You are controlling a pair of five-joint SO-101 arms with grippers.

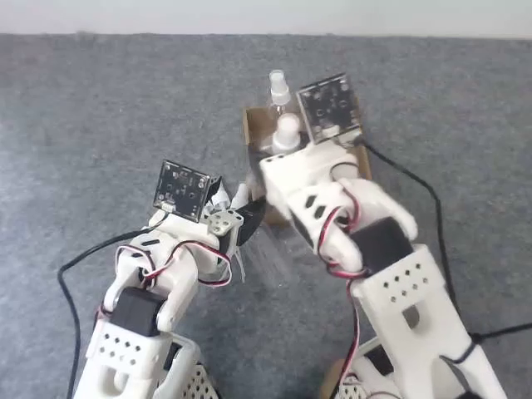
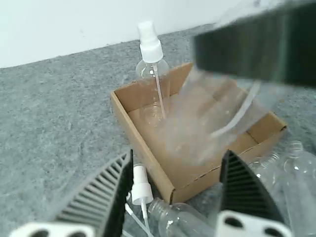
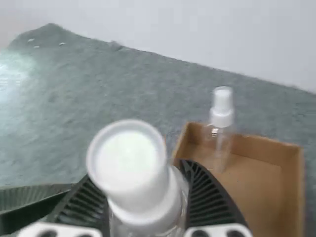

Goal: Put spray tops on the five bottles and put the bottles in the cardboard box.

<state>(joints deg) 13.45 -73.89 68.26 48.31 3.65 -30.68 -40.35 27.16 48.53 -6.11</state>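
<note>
My right claw [image 3: 143,210] is pinching one capped spray bottle [image 3: 131,168] above the cardboard box [image 3: 261,153]. A second capped bottle [image 2: 150,64] stands upright in the box's corner farthest from the arms. My left claw [image 2: 173,192] hangs spread and holds nothing, near the box. On the desk [image 1: 83,125] beside the box lie at least two loose spray tops [image 2: 139,185] and at least two capless bottles [image 2: 182,219].

A robot test setup: grey felt mat [image 1: 100,125], plain white wall [image 2: 49,24].
</note>
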